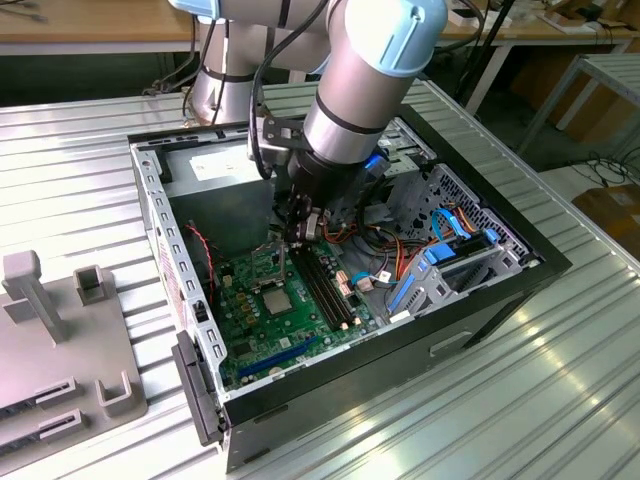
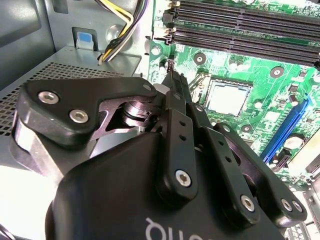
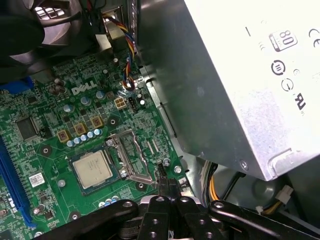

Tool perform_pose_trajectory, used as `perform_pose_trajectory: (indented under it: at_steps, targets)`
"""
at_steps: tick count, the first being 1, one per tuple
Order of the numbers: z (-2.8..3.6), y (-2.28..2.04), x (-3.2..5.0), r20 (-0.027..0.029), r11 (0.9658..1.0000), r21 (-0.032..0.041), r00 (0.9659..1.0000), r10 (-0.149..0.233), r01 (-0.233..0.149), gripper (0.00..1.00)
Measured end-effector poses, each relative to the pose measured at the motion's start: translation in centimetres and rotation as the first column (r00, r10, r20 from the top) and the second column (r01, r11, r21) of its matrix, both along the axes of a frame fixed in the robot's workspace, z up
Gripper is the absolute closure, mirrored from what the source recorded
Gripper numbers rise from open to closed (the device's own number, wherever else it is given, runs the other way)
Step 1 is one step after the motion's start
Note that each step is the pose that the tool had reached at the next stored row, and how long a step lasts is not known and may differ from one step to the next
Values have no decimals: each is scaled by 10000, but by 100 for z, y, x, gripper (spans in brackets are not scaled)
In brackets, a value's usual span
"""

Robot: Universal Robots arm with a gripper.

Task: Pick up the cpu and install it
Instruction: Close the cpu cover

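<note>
The cpu is a small silvery square lying flat in the socket of the green motherboard; it also shows in the second wrist view and in the exterior view. The socket's metal frame lies swung open beside it. My gripper is shut, its black fingertips pressed together with nothing between them, just above the board at the outer edge of that frame, a few centimetres from the cpu. In the second wrist view the gripper points at the board beside the socket. In the exterior view the gripper hangs inside the case.
The open black computer case lies on a ribbed metal table. A big grey power-supply box stands close beside my gripper, with bundled wires under it. Black memory slots and a blue slot flank the socket. Grey fixtures sit at the exterior view's left.
</note>
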State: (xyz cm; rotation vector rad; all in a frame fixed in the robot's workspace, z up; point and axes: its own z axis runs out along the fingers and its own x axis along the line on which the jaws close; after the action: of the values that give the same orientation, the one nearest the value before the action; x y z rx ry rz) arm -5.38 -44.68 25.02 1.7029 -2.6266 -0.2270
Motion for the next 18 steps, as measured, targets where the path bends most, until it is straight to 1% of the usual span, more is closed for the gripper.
perform_pose_trajectory:
  at_steps: [18]
  targets:
    - [50, 0, -34, 0, 9995, 0, 9995, 301, -301, 89]
